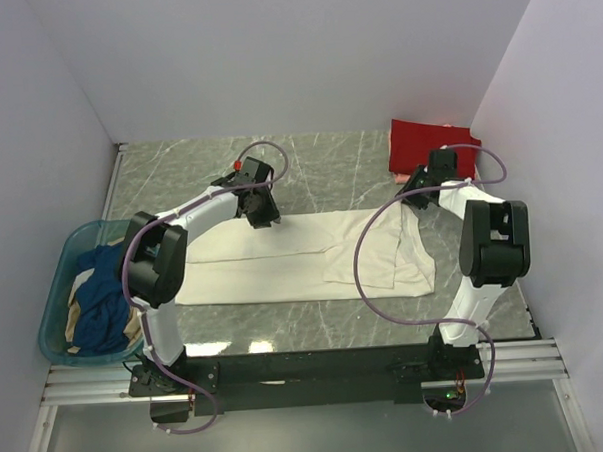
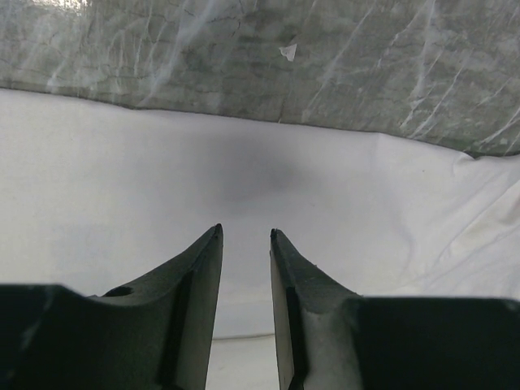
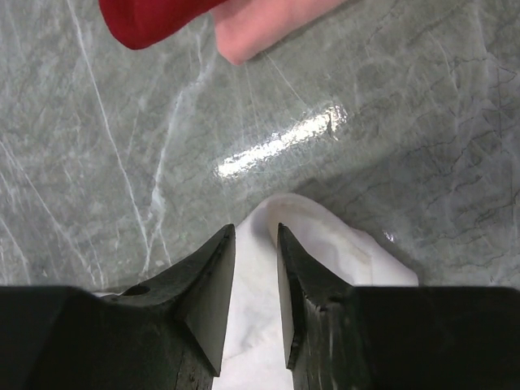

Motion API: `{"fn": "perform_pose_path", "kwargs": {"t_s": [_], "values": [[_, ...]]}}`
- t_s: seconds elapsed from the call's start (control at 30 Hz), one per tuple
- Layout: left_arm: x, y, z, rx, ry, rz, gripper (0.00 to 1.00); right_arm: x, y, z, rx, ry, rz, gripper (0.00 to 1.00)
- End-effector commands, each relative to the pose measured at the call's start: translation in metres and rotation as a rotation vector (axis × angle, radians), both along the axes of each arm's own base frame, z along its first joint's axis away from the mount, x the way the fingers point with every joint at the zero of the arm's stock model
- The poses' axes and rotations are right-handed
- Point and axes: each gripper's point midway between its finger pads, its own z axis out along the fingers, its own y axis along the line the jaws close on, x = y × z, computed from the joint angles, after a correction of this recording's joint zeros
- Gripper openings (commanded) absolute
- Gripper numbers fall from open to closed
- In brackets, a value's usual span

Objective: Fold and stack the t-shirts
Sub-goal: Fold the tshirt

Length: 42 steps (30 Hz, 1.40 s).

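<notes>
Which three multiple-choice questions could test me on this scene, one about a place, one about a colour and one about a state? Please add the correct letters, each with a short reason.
1. Where on the table does the red t-shirt lie?
A) near left corner
B) far right corner
C) middle

2. What colour is the basket?
A) teal
B) yellow
C) black

3. In what state is the cream-white t-shirt?
A) rolled into a ball
B) lifted clear into the air
C) spread out on the table

Answers:
1 B, since the top view shows it beside the far right wall.
2 A, since its rim and walls are clear teal.
3 C, since it lies flat across the middle of the table.
</notes>
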Motion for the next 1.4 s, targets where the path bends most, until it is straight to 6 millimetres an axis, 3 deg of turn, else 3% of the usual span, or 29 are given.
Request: {"fn": "perform_pose_path", "kwargs": {"t_s": [0.0, 0.17, 0.27, 0.4, 0.5, 0.67, 1.0, 1.13, 1.37], "values": [[-0.001, -0.001, -0.003, -0.012, 0.01, 0.002, 0.35, 0.014, -0.005, 0.009, -0.005, -0.04, -0.01, 0.34], [-0.003, 0.002, -0.006, -0.008, 0.02, 0.008, 0.35, 0.014, -0.005, 0.004, -0.002, -0.027, -0.008, 0.34], [-0.003, 0.004, -0.009, -0.007, 0.028, 0.016, 0.35, 0.014, -0.004, 0.002, 0.005, -0.023, -0.006, 0.29], [-0.002, 0.008, -0.015, -0.009, 0.036, 0.033, 0.36, 0.011, -0.003, 0.005, 0.012, -0.03, -0.012, 0.07], [-0.003, 0.009, -0.021, -0.004, 0.047, 0.036, 0.36, 0.001, -0.005, 0.008, -0.002, -0.035, -0.032, 0.0], [-0.007, 0.013, -0.03, 0.003, 0.068, 0.048, 0.35, -0.014, -0.012, 0.027, -0.029, -0.076, -0.068, 0.0], [-0.013, 0.021, -0.044, 0.015, 0.111, 0.077, 0.36, -0.043, -0.034, 0.042, -0.143, -0.071, -0.147, 0.0], [-0.013, 0.022, -0.048, 0.019, 0.123, 0.083, 0.36, -0.047, -0.044, 0.037, -0.181, -0.043, -0.179, 0.0], [-0.012, 0.025, -0.051, 0.023, 0.128, 0.086, 0.36, -0.058, -0.043, -0.002, -0.168, 0.047, -0.179, 0.0]]}}
